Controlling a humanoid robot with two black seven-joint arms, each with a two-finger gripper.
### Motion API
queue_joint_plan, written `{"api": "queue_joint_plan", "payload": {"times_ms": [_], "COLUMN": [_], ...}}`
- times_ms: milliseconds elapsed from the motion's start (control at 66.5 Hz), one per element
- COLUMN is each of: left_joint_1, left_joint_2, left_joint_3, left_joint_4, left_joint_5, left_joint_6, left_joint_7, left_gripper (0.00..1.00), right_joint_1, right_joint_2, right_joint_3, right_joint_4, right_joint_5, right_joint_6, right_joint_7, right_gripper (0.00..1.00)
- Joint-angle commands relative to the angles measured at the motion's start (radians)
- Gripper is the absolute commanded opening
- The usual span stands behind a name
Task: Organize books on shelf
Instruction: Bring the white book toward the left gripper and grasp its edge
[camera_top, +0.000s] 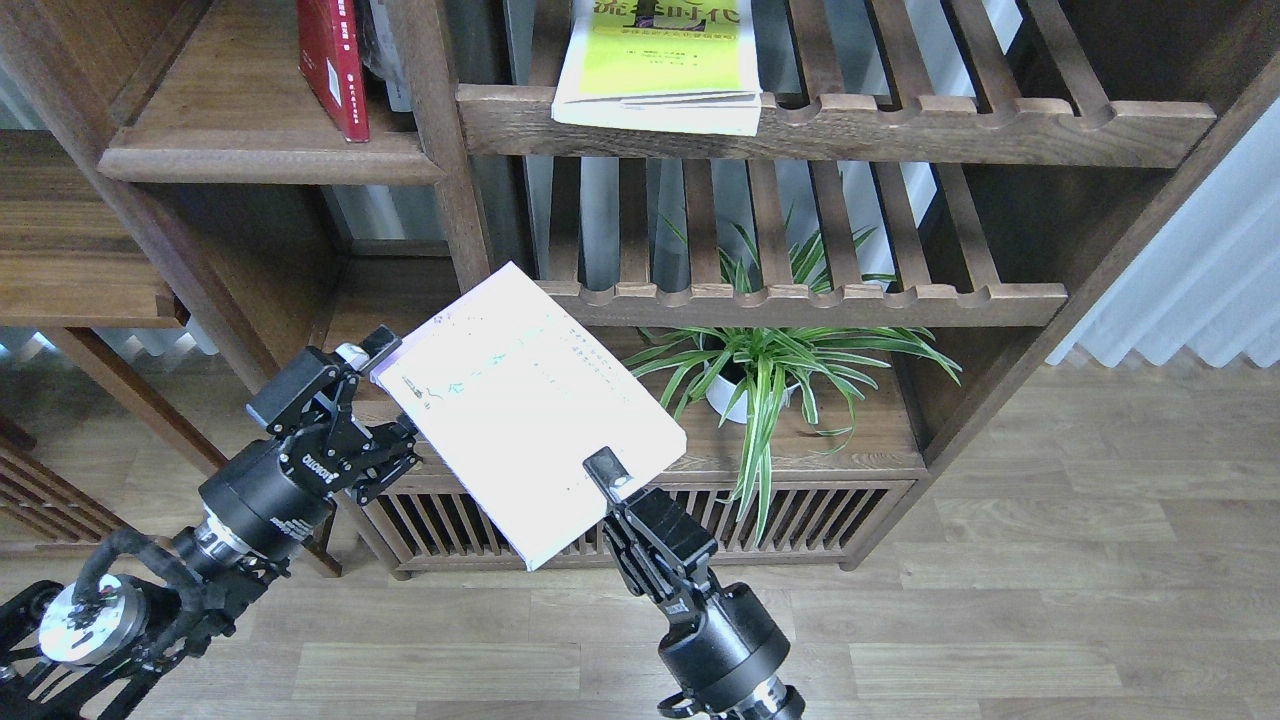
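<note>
While the right gripper (612, 490) pinches the pale book (525, 405) at frame centre, the left gripper (385, 395) spreads its fingers wide around the book's left corner.

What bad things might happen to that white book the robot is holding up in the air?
1. The right gripper pinches the pale book only at one edge, so it might droop, twist or slip out.
2. The left gripper, open at the book's far corner, might bump it or bend that corner before it closes.
3. If the book fell, it could drop onto the wooden floor below.
</note>
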Motion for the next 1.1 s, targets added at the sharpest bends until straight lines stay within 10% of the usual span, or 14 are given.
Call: {"api": "queue_joint_plan", "payload": {"times_ms": [0,376,481,526,1082], "left_joint_1": [-0.013,-0.05,-0.051,-0.037,-0.036], "left_joint_2": [-0.003,-0.019,-0.028,-0.065,-0.062], "left_joint_3": [0.024,0.06,0.075,0.083,0.092], "left_joint_4": [0.0,0.008,0.008,0.009,0.008], "left_joint_5": [0.005,0.005,0.003,0.0,0.018], "left_joint_6": [0.0,0.0,0.0,0.0,0.0], "left_joint_7": [0.0,0.0,0.0,0.0,0.0], "left_gripper": [0.99,0.74,0.6,0.38,0.12], "right_joint_1": [0.0,0.0,-0.002,-0.002,0.0], "right_joint_2": [0.0,0.0,0.0,0.0,0.0], "right_joint_3": [-0.004,-0.024,-0.026,-0.026,-0.014], "right_joint_4": [0.0,0.0,0.001,0.001,0.001], "right_joint_5": [0.0,0.0,0.0,0.0,0.0], "right_joint_6": [0.0,0.0,0.0,0.0,0.0], "right_joint_7": [0.0,0.0,0.0,0.0,-0.002], "right_gripper": [0.05,0.05,0.05,0.05,0.06]}}
